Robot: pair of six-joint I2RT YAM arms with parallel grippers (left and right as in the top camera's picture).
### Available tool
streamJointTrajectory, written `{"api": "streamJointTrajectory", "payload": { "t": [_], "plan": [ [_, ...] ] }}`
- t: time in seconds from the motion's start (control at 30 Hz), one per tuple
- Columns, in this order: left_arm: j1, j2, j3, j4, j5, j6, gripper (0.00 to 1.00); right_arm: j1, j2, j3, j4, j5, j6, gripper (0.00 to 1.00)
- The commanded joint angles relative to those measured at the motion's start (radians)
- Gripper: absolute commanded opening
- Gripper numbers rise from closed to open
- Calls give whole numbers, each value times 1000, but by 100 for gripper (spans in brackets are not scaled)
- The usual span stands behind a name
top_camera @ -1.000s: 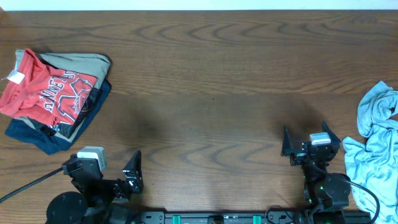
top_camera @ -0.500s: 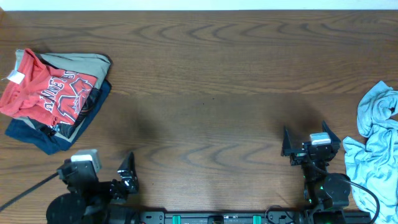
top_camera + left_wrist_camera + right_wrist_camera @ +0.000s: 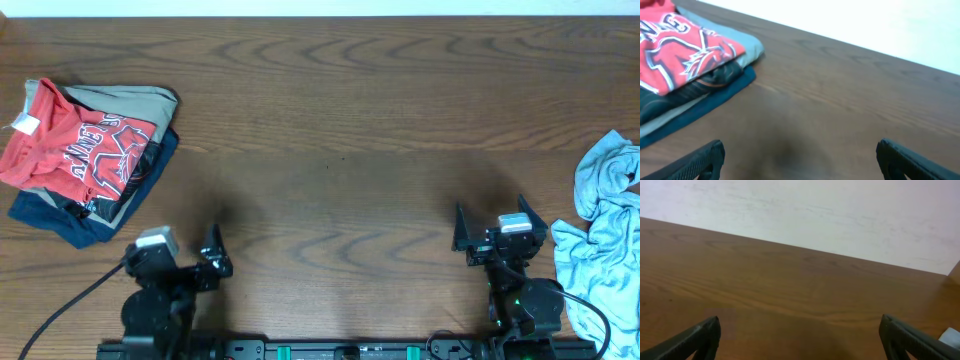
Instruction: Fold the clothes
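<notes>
The clothes lie in two places. A folded stack sits at the table's left, with a coral-red T-shirt [image 3: 75, 150] with chest lettering on top, also seen in the left wrist view as the red T-shirt [image 3: 680, 47]. A pale grey-blue shirt [image 3: 605, 230] lies crumpled at the right edge. My left gripper [image 3: 175, 262] hangs open near the front edge, below and right of the stack, its jaws [image 3: 800, 152] wide over bare wood. My right gripper [image 3: 495, 225] is open left of the blue shirt, nothing between its jaws [image 3: 799, 327].
Under the red T-shirt lie an olive-grey garment [image 3: 125, 100] and a navy one [image 3: 70, 225]. The wooden table [image 3: 340, 130] runs to a white wall at the back. The arm bases stand along the front edge.
My left gripper has moved slightly up the table, staying open. The right arm and both piles of clothes have not moved.
</notes>
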Motion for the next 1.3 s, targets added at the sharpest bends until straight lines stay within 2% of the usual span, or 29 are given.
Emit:
{"api": "streamJointTrajectory", "payload": {
  "t": [0.0,0.27,0.3,0.37,0.43,0.53,0.63,1.27],
  "plan": [
    [5,-10,-82,109,-9,22,98,-9,-6,-2,-3,-1,-7,99],
    [5,-10,-329,596,-7,117,98,-9,-6,-2,-3,-1,-7,99],
    [4,-10,-336,612,-1,136,98,-9,-6,-2,-3,-1,-7,99],
    [3,-10,-335,612,0,193,98,-9,-6,-2,-3,-1,-7,99],
    [3,-10,-335,602,-1,198,98,-9,-6,-2,-3,-1,-7,99],
    [3,-10,-335,478,48,186,98,-9,-6,-2,-3,-1,-7,99],
    [3,-10,-335,495,56,152,98,-9,-6,-2,-3,-1,-7,99],
    [5,-7,-335,495,55,153,98,-9,-6,-2,-3,-1,-7,99]
  ]
}}
